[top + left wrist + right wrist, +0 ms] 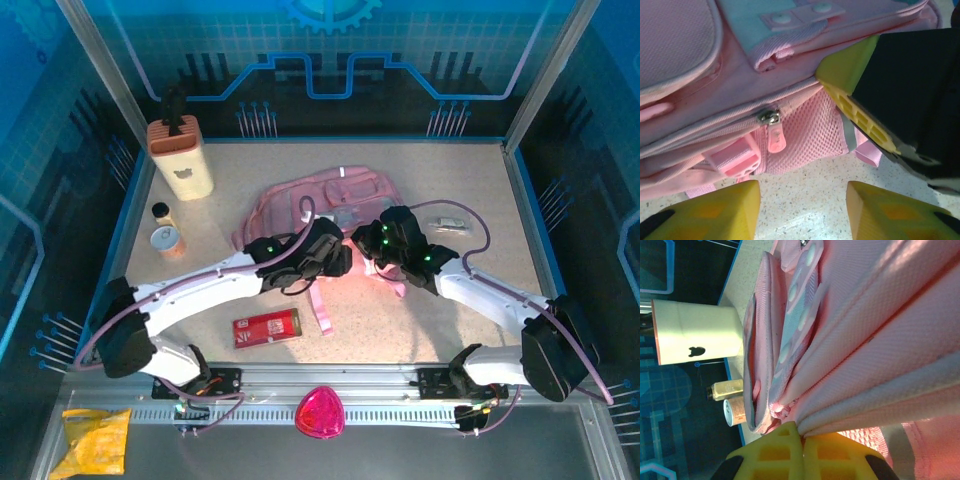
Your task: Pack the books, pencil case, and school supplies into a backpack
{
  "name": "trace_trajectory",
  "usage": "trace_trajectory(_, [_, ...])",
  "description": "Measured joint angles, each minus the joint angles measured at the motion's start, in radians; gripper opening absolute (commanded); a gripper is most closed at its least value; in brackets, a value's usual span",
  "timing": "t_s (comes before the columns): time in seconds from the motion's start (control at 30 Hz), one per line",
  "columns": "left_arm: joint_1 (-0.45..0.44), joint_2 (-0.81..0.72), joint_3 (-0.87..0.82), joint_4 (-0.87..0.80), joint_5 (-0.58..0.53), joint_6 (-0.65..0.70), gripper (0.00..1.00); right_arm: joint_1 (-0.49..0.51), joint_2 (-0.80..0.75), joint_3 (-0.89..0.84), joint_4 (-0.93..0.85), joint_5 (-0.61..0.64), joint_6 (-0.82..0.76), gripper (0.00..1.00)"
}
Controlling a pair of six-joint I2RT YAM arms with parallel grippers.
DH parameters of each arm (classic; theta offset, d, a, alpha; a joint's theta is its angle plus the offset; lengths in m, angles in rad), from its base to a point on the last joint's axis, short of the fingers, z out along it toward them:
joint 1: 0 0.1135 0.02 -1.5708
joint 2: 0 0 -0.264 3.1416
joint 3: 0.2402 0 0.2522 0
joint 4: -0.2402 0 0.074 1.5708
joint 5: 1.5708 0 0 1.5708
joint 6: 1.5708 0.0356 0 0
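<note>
Yellow-padded left gripper [802, 212] hovers with jaws apart and empty, just short of the zip pull [775, 136]. Right gripper [801, 440] pinches a fold of the backpack [290, 205] — mid-table, toward the far edge. We judge this the opening step; next, the left must close squarely on that small pull.

The speckled tabletop [500, 190] is open along the right side of the top view, broken only by a small pale grey-white oblong item [452, 223]. The soft pink fabric backpack [320, 205] blocks the middle. At upper left, a tall beige box with a black top [180, 160] and two small round jars [165, 232] narrow the way along the wall. Below centre, a flat red rectangular case [266, 326] lies in the strip between the arms. In the left wrist view, bare table shows between the left gripper's [802, 210] parted yellow fingers, while the right gripper [832, 80] crowds the upper right.
</note>
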Motion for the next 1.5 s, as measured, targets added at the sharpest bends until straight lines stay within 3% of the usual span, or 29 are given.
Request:
trace_trajectory(0.47, [0.008,0.18,0.108,-0.076,-0.068,0.02,0.25,-0.009,-0.007,0.0,0.006,-0.028,0.038,0.0])
trace_trajectory(0.63, [0.026,0.179,0.108,-0.097,-0.102,0.018,0.23,-0.01,-0.018,0.0,0.006,-0.035,0.038,0.0])
trace_trajectory(0.73, [0.035,0.175,0.104,-0.097,-0.098,0.021,0.29,-0.01,-0.018,0.0,0.007,-0.042,0.038,0.0])
trace_trajectory(0.97, [0.037,0.182,0.119,-0.091,-0.07,0.045,0.3,-0.01,-0.018,0.0,0.008,-0.049,0.038,0.0])
trace_trajectory(1.5, [0.029,0.24,0.212,-0.182,-0.174,0.01,0.09,-0.016,-0.018,0.0,0.033,-0.049,0.038,0.0])
